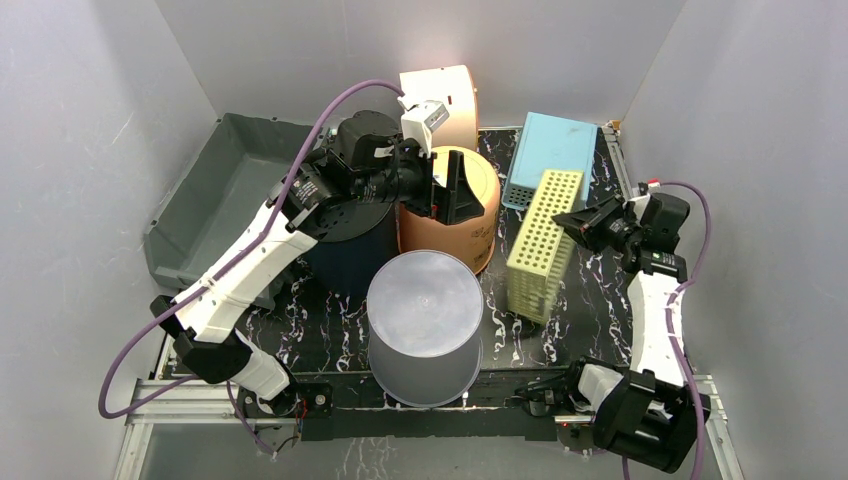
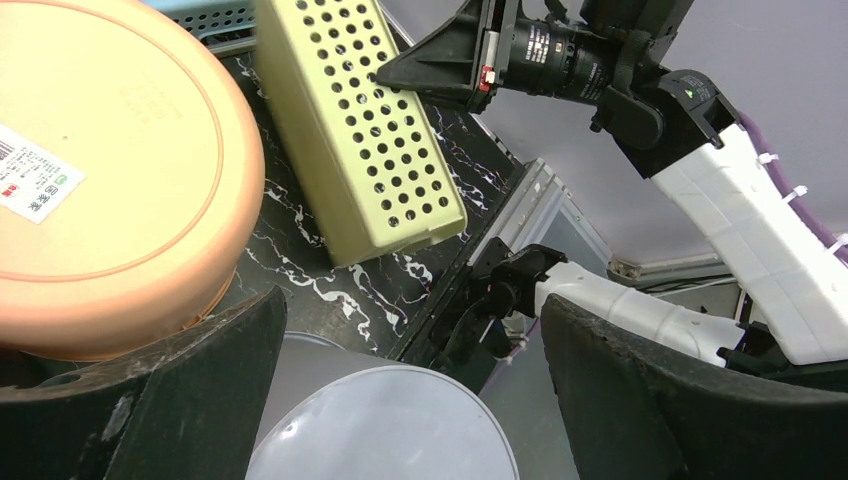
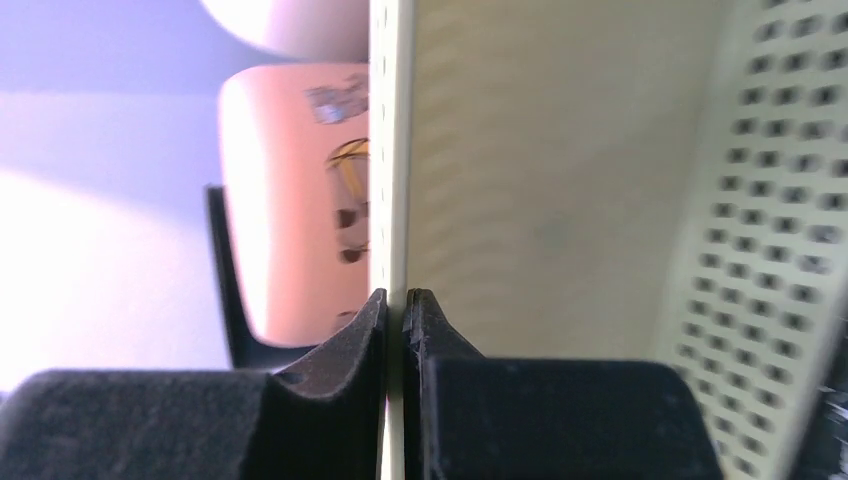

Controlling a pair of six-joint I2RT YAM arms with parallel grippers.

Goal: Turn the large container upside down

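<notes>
The large container [image 1: 540,245] is a yellow-green perforated basket, tilted up on one long side on the dark marbled mat right of centre. My right gripper [image 1: 567,222] is shut on its upper side wall. In the right wrist view the jaws [image 3: 404,300] pinch the thin pale wall of the container [image 3: 560,200]. The left wrist view shows the container [image 2: 370,150] leaning, with the right gripper [image 2: 385,75] at its top edge. My left gripper [image 1: 452,195] hangs open over an orange tub [image 1: 450,240], with nothing between its fingers [image 2: 160,400].
An upturned grey bucket [image 1: 425,320] stands at the front centre. A dark blue tub [image 1: 345,255] sits under the left arm. A grey bin [image 1: 215,195] fills the left side. A blue perforated basket [image 1: 550,155] and a peach container [image 1: 440,90] stand at the back.
</notes>
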